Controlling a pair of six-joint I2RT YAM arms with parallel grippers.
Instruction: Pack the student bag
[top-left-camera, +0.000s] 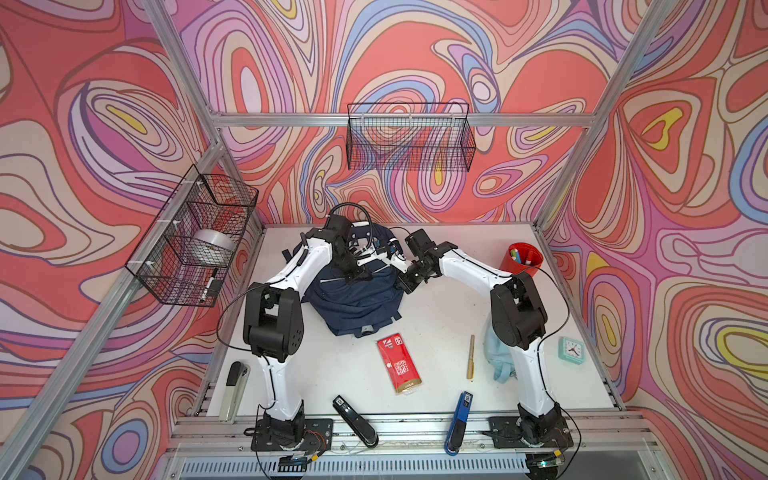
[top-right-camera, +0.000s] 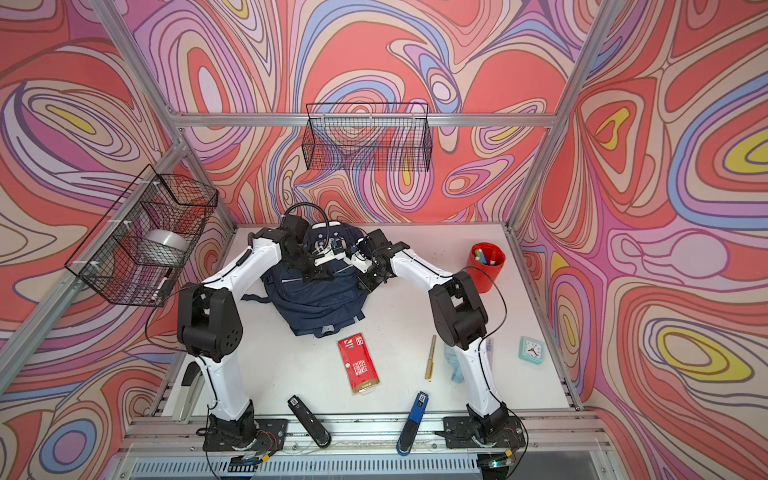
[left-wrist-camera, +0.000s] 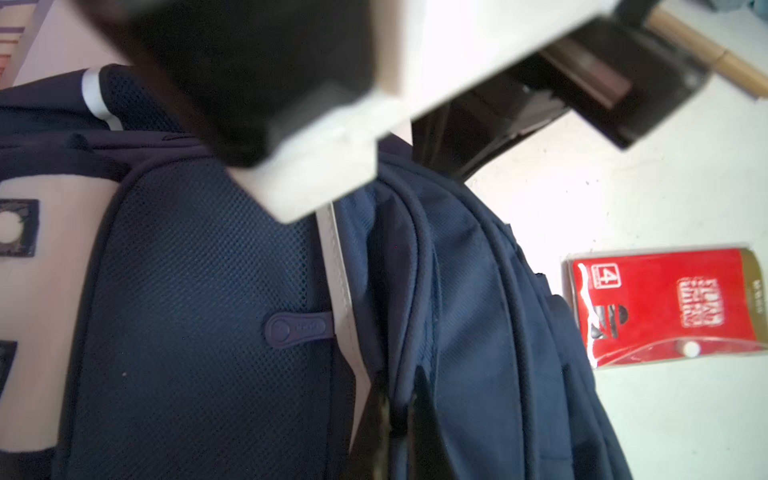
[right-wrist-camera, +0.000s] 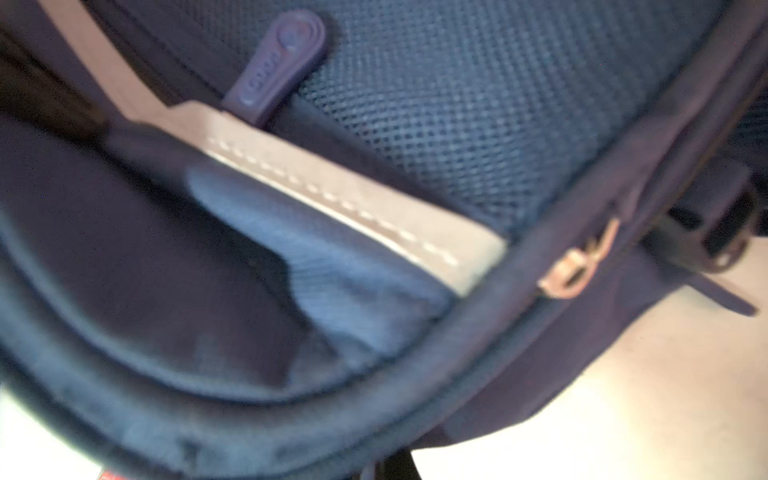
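Student bag sits at the back left of the white worktop, slumped, navy woven fabric with rounded piped seams. In the right wrist view its upper panel is a dimpled mesh, bordered by a pale strip with a line of white stitching. A rubbery navy zip tab lies on the mesh; its raised lettering is too small to read. A pale metal slider sits on the rim.

The left claw is pinched fully closed on a fold of the bag's piping. The right claw is also closed, gripping the bag's piped rim, and the pocket gapes beneath it.

Near the bag's front edge lies a flat red packet in clear wrap with a gold end. It shows a boxed white "4"; the block of white print beside it cannot be read.
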